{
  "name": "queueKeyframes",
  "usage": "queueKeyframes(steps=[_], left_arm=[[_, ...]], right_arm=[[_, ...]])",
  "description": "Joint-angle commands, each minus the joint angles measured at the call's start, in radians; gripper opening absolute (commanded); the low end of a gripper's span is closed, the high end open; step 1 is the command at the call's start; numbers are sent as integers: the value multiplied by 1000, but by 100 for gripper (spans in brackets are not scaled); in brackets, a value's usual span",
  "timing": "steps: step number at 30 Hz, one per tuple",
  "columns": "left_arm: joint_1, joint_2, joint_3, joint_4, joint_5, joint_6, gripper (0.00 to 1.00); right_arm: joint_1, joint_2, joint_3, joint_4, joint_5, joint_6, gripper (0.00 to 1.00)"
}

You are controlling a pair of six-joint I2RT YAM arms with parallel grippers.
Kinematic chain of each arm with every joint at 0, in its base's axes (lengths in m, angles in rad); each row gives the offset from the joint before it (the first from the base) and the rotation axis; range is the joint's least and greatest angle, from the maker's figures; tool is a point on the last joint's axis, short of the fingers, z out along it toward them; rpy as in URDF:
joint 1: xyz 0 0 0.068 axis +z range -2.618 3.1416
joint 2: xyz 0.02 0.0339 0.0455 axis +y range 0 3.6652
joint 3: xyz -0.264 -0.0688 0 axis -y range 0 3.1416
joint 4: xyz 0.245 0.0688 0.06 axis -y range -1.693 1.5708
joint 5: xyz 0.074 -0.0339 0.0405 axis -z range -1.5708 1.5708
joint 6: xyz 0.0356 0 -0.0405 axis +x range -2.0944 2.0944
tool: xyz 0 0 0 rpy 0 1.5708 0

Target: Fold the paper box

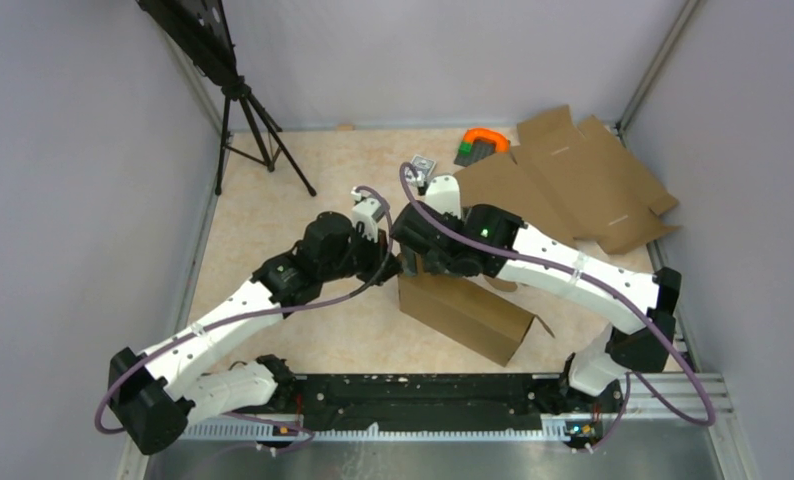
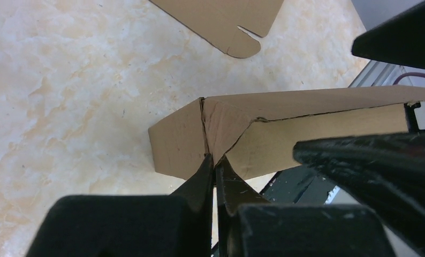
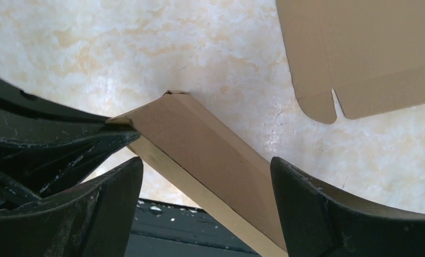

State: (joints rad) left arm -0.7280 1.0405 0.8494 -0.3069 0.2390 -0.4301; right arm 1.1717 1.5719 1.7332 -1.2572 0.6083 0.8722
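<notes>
Left gripper (image 2: 214,162) right up close, jaws clamped hard on the creased corner of the paper box (image 2: 306,110), which stands half-formed on the table (image 1: 273,200) just ahead of the arm bases, close beside the flat spare blank (image 1: 573,185) in the far right corner. Right gripper (image 3: 206,163) hangs spread wide, straddling the box's upper panel and gripping nothing. Now the danger, as I read it: that pinch catches only a sliver of cardboard at a fold, so a pull could tear the crease or let it slip free. And if the right jaws close carelessly, the wall may buckle or the box skid.
</notes>
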Motion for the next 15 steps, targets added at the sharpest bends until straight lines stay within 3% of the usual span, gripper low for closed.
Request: queueKeyframes(steps=[1,6,10,15], left_arm=[[-40,-19,-25,27,-32,44,0],[-73,-27,-53,43,-95,59,0],[-73,-38,-69,76,-86,59,0],[-74,-39,-72,87,-76,59,3]], right_arm=[[12,-76,-61,144,-110,-280,88],[-3,-188,-170,291,-157,-556,77],[-110,-328,-289,503,-364,-775,62],[-142,-409,-415,636,-492,-980,61]])
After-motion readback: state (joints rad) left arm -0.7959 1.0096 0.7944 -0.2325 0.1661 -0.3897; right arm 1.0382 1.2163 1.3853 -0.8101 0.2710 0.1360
